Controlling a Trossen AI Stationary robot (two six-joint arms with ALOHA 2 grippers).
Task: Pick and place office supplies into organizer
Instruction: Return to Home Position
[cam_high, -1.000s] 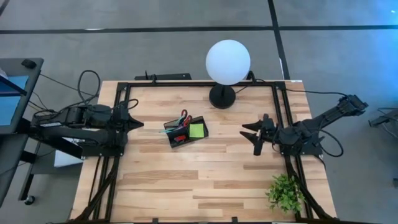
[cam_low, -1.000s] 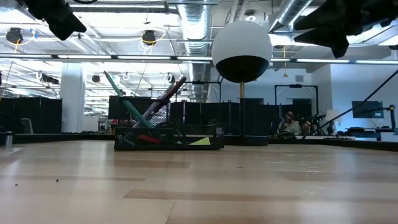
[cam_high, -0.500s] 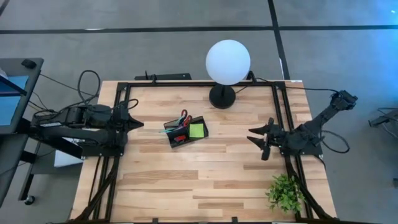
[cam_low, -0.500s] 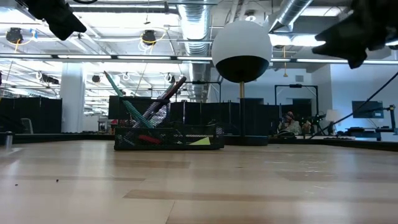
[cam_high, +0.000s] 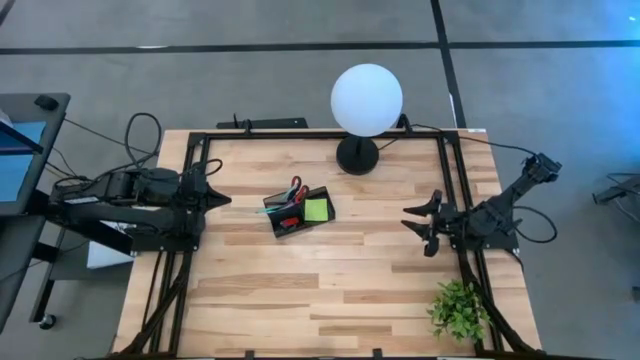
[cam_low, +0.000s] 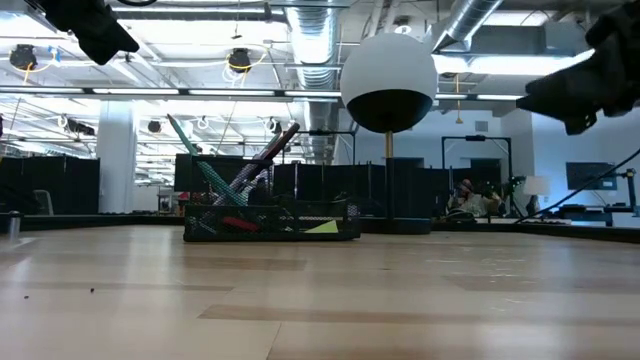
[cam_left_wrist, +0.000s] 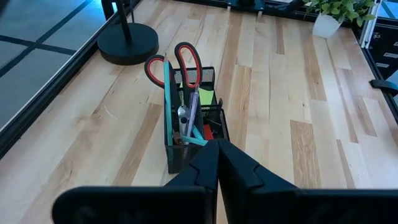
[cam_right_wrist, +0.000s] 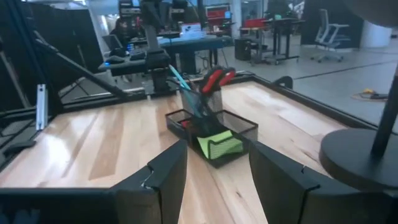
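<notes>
The black mesh organizer (cam_high: 300, 212) stands near the table's middle, toward its far side. Red-handled scissors (cam_left_wrist: 183, 62) and several pens (cam_left_wrist: 186, 115) stick up out of its tall compartment; the lime-green sticky pad (cam_right_wrist: 219, 144) lies in a low compartment, and a small red item (cam_left_wrist: 208, 132) lies beside it. My left gripper (cam_high: 222, 200) is shut, held above the table's left edge, pointing at the organizer. My right gripper (cam_high: 424, 222) is open, empty, over the table's right side, well clear of the organizer (cam_right_wrist: 211, 140).
A white globe lamp (cam_high: 366, 100) on a black base (cam_high: 357, 155) stands at the far edge, right of the middle. A green plant (cam_high: 458, 308) sits at the near right corner. A black bar-shaped device (cam_high: 270, 123) lies beyond the far edge. Bare wood lies along the near half.
My right arm has drawn back toward the table's right edge, its gripper moving away from the organizer and dropping lower. The organizer and its contents have stayed where they were. My left arm has kept still.
</notes>
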